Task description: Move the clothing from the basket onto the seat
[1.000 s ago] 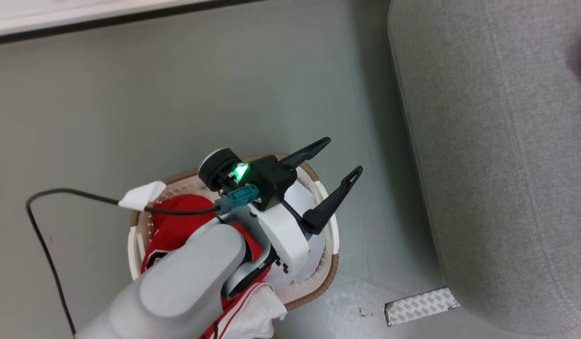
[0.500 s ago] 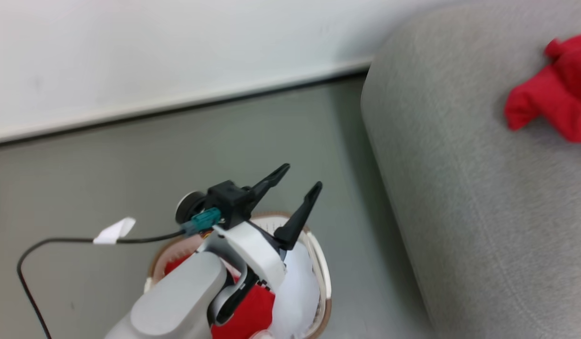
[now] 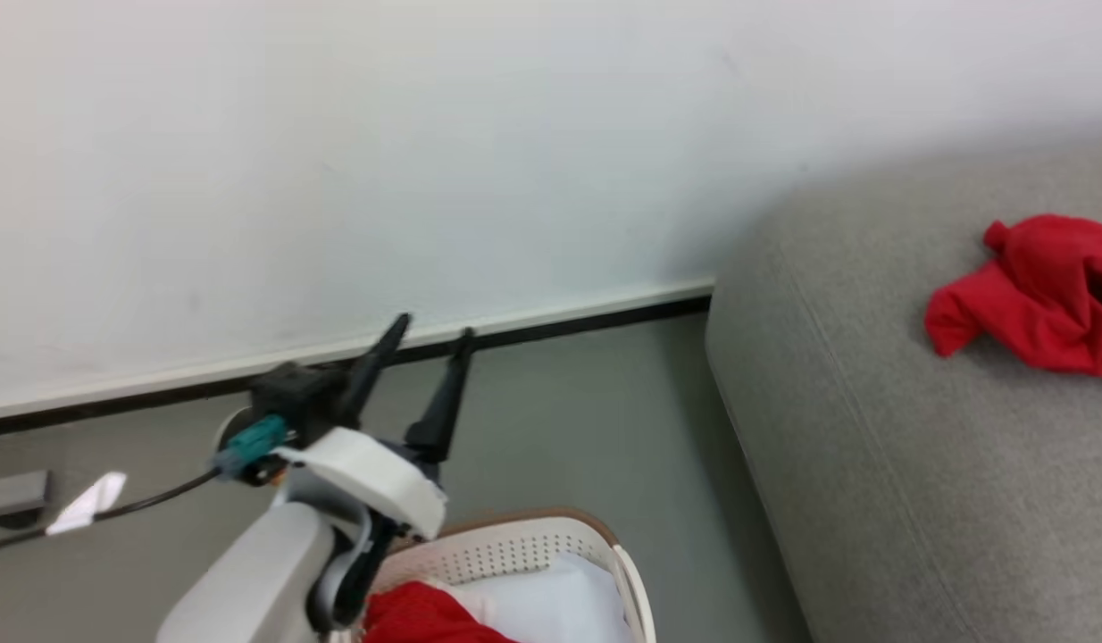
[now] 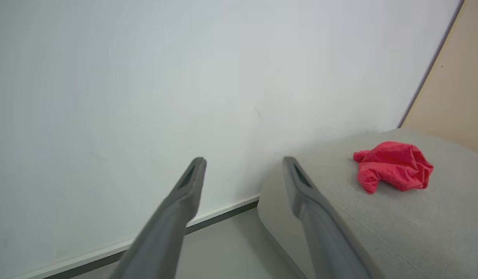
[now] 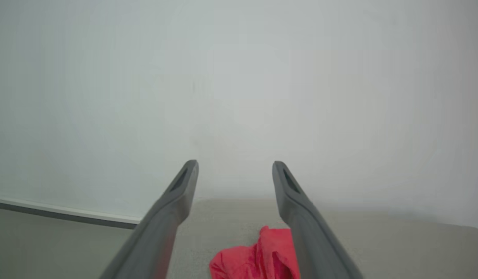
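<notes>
The head camera has tilted up off the basket point(image 3: 533, 517), and the left gripper point(image 3: 433, 325) has risen above it, fingers apart and empty. Red clothing point(image 3: 415, 618) lies in the basket on the grey floor point(image 3: 587, 420). Another red garment point(image 3: 1042, 295) sits on the seat point(image 3: 917, 464) by the white wall point(image 3: 426, 134). The right gripper point(image 5: 235, 164) is also spread, holding nothing.

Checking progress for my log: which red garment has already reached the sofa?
The crumpled red garment lying alone on the grey seat; the other red garment sits in the basket beside a white sheet.
</notes>
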